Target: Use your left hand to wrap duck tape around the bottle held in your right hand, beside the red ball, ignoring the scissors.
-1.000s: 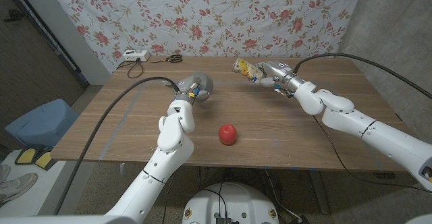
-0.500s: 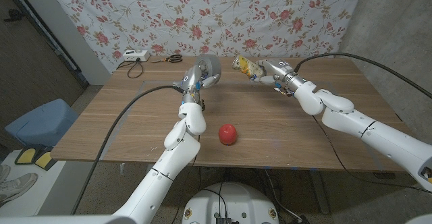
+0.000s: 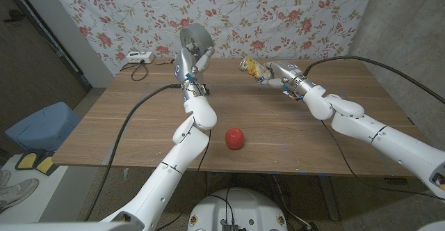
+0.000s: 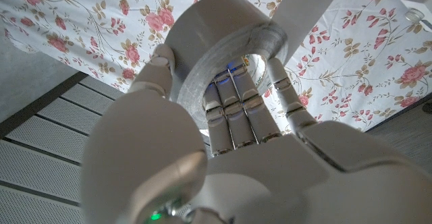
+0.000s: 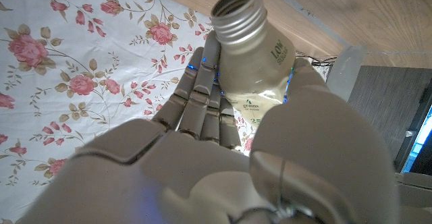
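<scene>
Beyond the red ball point(image 3: 235, 138), toward the table's point(image 3: 125, 130) far edge, the left hand point(image 3: 189, 58) is raised well above the wood, its fingers point(image 4: 233, 109) closed through and around a grey roll of duck tape point(image 3: 195, 39). Right of the ball and farther back, the right hand point(image 3: 281, 74) grips an uncapped bottle point(image 3: 254, 68) tilted off the surface. Bare wood lies open between the ball and both hands. Scissors point(image 3: 175, 60) lie at the far edge, well apart from the ball.

Matt grey tape roll point(image 3: 192, 37), wood-grain table point(image 3: 278, 126).
</scene>
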### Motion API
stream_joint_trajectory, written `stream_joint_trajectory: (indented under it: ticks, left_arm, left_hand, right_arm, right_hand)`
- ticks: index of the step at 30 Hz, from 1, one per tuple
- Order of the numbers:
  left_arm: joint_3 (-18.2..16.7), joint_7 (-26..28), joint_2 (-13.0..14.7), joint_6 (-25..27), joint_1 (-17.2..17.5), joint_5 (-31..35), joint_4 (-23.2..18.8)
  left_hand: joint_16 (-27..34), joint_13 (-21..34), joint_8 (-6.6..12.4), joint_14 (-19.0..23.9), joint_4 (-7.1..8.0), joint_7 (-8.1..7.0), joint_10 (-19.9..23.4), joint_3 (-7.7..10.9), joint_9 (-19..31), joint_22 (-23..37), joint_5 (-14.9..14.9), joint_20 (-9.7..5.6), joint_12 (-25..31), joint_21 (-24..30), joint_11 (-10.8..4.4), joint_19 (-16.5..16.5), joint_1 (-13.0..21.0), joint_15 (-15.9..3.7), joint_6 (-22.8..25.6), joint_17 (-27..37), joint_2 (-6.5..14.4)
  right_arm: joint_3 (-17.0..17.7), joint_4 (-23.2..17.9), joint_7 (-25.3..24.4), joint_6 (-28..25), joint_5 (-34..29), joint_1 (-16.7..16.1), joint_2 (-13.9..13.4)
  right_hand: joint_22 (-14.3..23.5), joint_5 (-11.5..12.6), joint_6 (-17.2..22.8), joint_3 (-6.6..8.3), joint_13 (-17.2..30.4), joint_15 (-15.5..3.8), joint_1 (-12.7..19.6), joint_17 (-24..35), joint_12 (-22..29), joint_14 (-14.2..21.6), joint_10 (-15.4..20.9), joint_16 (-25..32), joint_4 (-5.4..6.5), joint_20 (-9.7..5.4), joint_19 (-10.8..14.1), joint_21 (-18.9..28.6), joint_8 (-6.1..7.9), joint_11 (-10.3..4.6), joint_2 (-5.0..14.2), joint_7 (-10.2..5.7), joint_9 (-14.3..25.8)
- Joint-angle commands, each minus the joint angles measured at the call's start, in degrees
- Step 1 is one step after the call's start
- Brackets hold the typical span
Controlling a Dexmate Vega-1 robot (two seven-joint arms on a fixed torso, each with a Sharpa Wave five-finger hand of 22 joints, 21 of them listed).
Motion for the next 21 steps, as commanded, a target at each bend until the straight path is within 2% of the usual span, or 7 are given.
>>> stream_joint_trajectory:
  ticks: [1, 10, 14, 16, 17, 18, 21]
  left_arm:
    - [-0.76, -4.91, 1.68, 2.05, -3.47, -6.76, -3.41]
    - [-2.43, -21.27, 4.60, 11.50, -8.61, -13.43, -6.36]
    - [-3.08, -28.12, 6.68, 12.82, -11.35, -16.50, -5.85]
    - [-2.70, -33.10, 9.18, 13.42, -13.73, -17.44, -5.17]
    - [-2.69, -33.27, 9.27, 13.46, -13.76, -17.50, -5.20]
    - [-2.52, -37.03, 11.01, 13.34, -15.42, -18.52, -4.63]
    - [-2.69, -41.38, 12.53, 12.70, -17.42, -20.53, -3.72]
  left_hand:
    - [-0.14, 10.63, -0.11, 0.65, 0.53, 0.61, 7.70, 0.35, -0.08, 0.00, -0.01, 0.40, 0.13, 0.46, -7.16, 0.14, 9.58, -6.53, 1.67, 13.01, 9.00]
    - [-0.49, 11.45, -0.57, -0.20, 0.61, 1.05, 7.67, 0.10, -0.43, -0.05, -0.07, 1.18, 0.07, 0.92, -7.10, -0.21, 10.01, -6.34, 1.57, 13.40, 9.17]
    - [-0.64, 11.82, -0.81, -0.64, 0.67, 0.99, 7.51, -0.04, -0.54, -0.07, -0.09, 1.49, 0.03, 1.02, -7.01, -0.61, 10.16, -6.08, 1.38, 13.59, 9.25]
    - [-0.80, 11.97, -0.92, -0.94, 0.74, 1.05, 7.34, -0.07, -0.57, -0.08, -0.09, 1.59, -0.02, 1.07, -7.07, -0.73, 10.17, -6.09, 1.25, 13.60, 9.32]
    - [-0.87, 12.08, -0.99, -1.01, 0.77, 1.01, 7.31, -0.08, -0.59, -0.08, -0.08, 1.58, -0.01, 1.07, -6.94, -0.91, 10.18, -6.04, 1.18, 13.61, 9.35]
    - [-1.01, 12.21, -1.04, -1.29, 0.68, 0.95, 7.32, -0.10, -0.62, -0.09, -0.07, 1.61, 0.02, 1.12, -6.93, -0.95, 10.33, -6.15, 1.18, 13.63, 9.30]
    - [-1.83, 12.73, -1.31, -2.49, 0.45, 0.86, 7.11, 0.03, -0.68, -0.11, 0.04, 1.68, 0.09, 1.25, -6.85, -1.34, 10.93, -6.58, 0.92, 13.52, 9.35]
  right_arm:
    - [-1.11, 1.41, -4.16, 2.70, -2.59, -0.03, 0.46]
    - [-1.13, -0.27, -5.67, 3.19, -4.72, -0.25, -0.41]
    - [-0.96, -1.09, -5.64, 2.80, -5.08, -0.51, -0.69]
    - [-0.91, -1.34, -5.33, 2.25, -5.19, -0.59, -0.68]
    - [-0.90, -1.37, -5.30, 2.20, -5.19, -0.61, -0.68]
    - [-0.94, -1.18, -5.37, 2.12, -5.32, -0.55, -0.61]
    - [-1.11, -0.79, -5.63, 2.18, -5.75, -0.32, -0.45]
  right_hand:
    - [0.02, 0.27, 26.73, 3.20, 0.17, -11.20, 6.66, 0.24, 0.89, 4.64, 18.25, -0.12, 3.68, -5.44, -0.03, 0.42, 0.31, -13.09, 6.14, -17.23, 0.11]
    - [-0.11, 0.48, 26.65, 2.93, 0.37, -11.27, 6.89, 0.70, 0.73, 4.58, 18.04, -0.43, 3.77, -5.83, -0.07, 0.76, -0.08, -13.58, 5.98, -17.91, 0.20]
    - [-0.15, 0.55, 26.59, 2.85, 0.34, -11.26, 6.92, 0.84, 0.67, 4.63, 18.08, -0.50, 3.85, -5.85, -0.12, 0.85, -0.21, -13.63, 6.00, -17.92, 0.23]
    - [-0.18, 0.59, 26.77, 2.79, 0.36, -11.27, 6.94, 0.95, 0.63, 4.65, 18.06, -0.56, 3.91, -5.91, -0.13, 0.92, -0.21, -13.57, 6.02, -17.90, 0.26]
    - [-0.18, 0.60, 26.77, 2.77, 0.38, -11.27, 6.94, 0.97, 0.61, 4.67, 17.99, -0.57, 3.92, -5.87, -0.17, 0.93, -0.23, -13.60, 6.03, -17.92, 0.27]
    - [-0.20, 0.62, 26.80, 2.76, 0.31, -11.28, 6.96, 1.01, 0.57, 4.69, 18.05, -0.59, 3.94, -5.88, -0.19, 0.96, -0.25, -13.58, 6.04, -17.89, 0.28]
    - [-0.22, 0.67, 26.76, 2.67, 0.29, -11.27, 7.00, 1.13, 0.53, 4.69, 18.12, -0.66, 3.98, -5.91, -0.22, 1.04, -0.35, -13.62, 6.00, -17.93, 0.31]
